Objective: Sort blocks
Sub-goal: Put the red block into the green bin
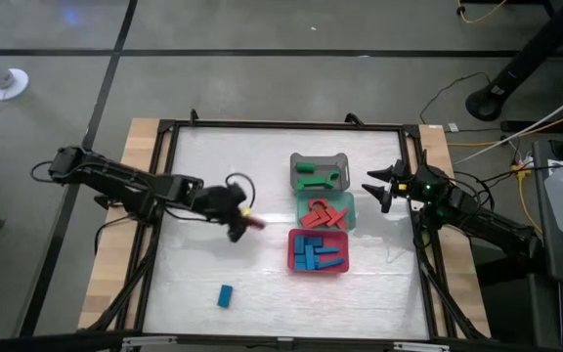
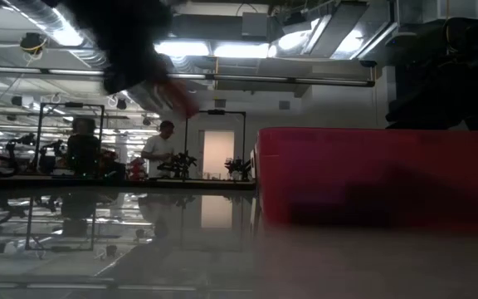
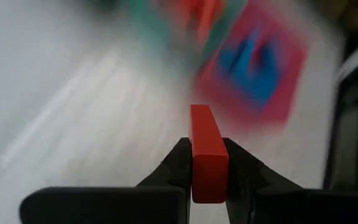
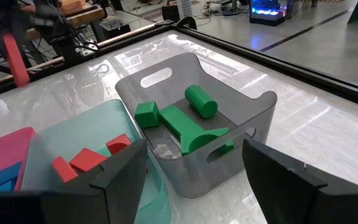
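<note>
My left gripper [image 1: 245, 224] is over the table's middle, left of the trays, shut on a red bar block [image 3: 207, 149]. The same red bar [image 4: 16, 59] shows far off in the right wrist view. A blue block [image 1: 225, 295] lies flat on the table near the near edge. The grey tray [image 1: 319, 173] holds green blocks [image 4: 188, 121], the teal tray [image 1: 348, 214] red blocks [image 1: 323, 213], the red tray [image 1: 318, 266] blue blocks [image 1: 317, 250]. My right gripper [image 1: 377, 188] waits open, right of the grey tray. My left gripper pinches the red bar between its two fingers [image 3: 178, 167], one on each long side near its back end [image 3: 208, 177]. The bar lies along the fingers and sticks out forward past their tips. It is lifted clear of the table.
The three trays stand in a column right of centre, grey farthest, red nearest. A black frame [image 1: 164, 156] borders the white table top. Bare table lies left of the trays and along the near edge. People [image 2: 163, 149] stand in the room behind.
</note>
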Controlling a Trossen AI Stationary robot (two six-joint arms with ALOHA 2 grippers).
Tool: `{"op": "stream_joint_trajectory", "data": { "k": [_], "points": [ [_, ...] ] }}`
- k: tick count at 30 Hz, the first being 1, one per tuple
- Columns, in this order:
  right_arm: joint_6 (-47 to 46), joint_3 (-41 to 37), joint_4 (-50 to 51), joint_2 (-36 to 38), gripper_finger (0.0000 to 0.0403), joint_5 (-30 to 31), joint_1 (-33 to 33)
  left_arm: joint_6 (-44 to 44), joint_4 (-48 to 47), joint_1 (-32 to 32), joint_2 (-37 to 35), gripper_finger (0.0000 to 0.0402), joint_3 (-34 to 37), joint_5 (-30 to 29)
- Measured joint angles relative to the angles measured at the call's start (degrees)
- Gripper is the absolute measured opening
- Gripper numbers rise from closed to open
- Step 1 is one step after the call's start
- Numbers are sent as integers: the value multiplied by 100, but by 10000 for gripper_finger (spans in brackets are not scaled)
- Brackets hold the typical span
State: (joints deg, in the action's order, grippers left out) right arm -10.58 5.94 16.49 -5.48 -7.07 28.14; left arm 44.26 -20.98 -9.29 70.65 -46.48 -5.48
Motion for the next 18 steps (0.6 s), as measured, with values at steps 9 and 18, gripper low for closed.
{"op": "stream_joint_trajectory", "data": {
  "k": [9,18],
  "points": [
    [-1,0,0,1,264,2,0,-1217,4052,483,1032,44,-4,-1330],
    [1,1,0,0,264,2,0,-1467,6746,730,2700,81,-4,-1153]
  ]
}}
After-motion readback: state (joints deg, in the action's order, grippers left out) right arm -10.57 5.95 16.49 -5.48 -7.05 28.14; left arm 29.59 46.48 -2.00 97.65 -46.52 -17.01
